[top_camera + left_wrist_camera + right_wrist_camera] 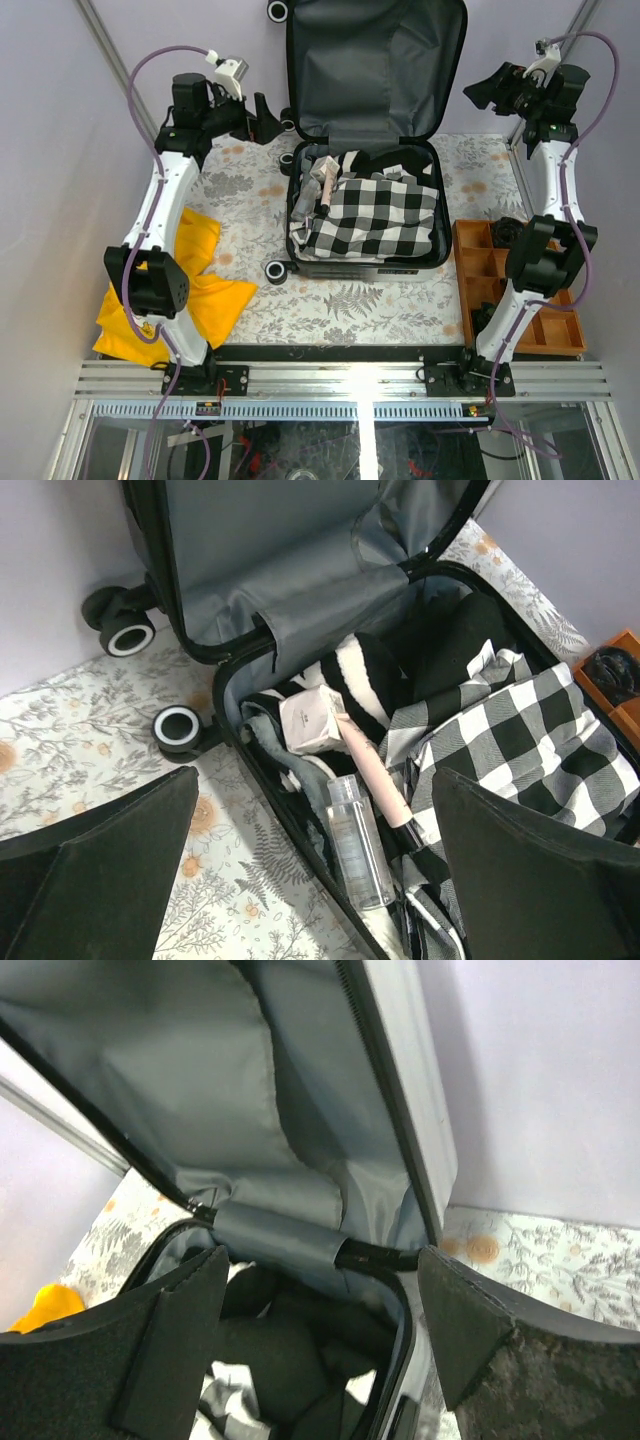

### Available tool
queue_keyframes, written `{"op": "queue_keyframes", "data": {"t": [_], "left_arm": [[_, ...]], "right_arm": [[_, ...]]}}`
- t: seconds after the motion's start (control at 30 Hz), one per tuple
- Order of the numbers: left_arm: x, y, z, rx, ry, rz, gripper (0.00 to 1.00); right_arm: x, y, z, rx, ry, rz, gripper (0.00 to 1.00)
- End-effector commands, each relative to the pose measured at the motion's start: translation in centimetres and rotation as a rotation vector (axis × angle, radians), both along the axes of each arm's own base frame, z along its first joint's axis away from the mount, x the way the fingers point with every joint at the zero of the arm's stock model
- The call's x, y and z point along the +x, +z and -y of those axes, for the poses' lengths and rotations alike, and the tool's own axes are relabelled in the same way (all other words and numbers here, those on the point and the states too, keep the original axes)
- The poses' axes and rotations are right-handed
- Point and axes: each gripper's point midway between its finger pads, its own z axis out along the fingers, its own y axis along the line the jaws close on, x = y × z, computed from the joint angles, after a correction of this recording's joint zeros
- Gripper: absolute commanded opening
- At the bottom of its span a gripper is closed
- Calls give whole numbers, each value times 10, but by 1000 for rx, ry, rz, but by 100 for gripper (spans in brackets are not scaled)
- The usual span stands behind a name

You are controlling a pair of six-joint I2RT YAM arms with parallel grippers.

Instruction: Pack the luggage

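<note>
One yellow cloth (190, 290) lies at the near left of the floral table (400, 300), under the left arm. The left gripper (262, 118) hangs with its fingers spread and empty just left of the luggage (370, 150), level with its hinge and close to the wheels. The single suitcase sits mid-table, its base flat and its lid standing up against the far wall. Four wheels line its left side. Inside are one black-and-white checked cloth (375, 215), one white box (312, 718), one pink tube (375, 780) and one clear bottle (358, 840). Bare table runs along the case's near edge and on its left. The right gripper (490, 90), fingers parted and holding nothing, hangs right of the lid and apart from it. One orange compartment tray (520, 290) sits just beside the case's right edge.
</note>
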Motion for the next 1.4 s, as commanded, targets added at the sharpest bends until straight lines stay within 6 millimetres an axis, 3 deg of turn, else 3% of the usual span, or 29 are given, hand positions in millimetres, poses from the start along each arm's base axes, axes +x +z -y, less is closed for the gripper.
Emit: {"op": "queue_keyframes", "data": {"t": [0.0,0.17,0.4,0.57,0.73,0.87,1.1,1.2,1.37], "left_arm": [[2,34,7,-39,-50,118,100],[-12,25,0,19,-41,110,100],[-37,-1,-6,87,-84,114,100],[-60,-28,0,68,-160,46,100],[-61,-50,0,69,-167,-18,100],[-56,-46,0,53,-168,-13,100],[-37,-36,-2,37,-133,19,100],[-26,-27,-4,17,-112,52,100],[-14,-17,-12,-1,-72,91,100]], "right_arm": [[23,49,3,-29,-2,177,82],[54,38,9,-30,-8,209,76],[77,26,-11,-31,35,261,77],[106,41,-23,-45,-14,351,74],[120,42,-45,-108,-30,436,65],[121,55,-48,-127,-84,494,49],[106,77,-56,-150,-59,544,1],[94,81,-59,-176,-36,547,0],[61,66,-64,-198,47,514,0]]}}
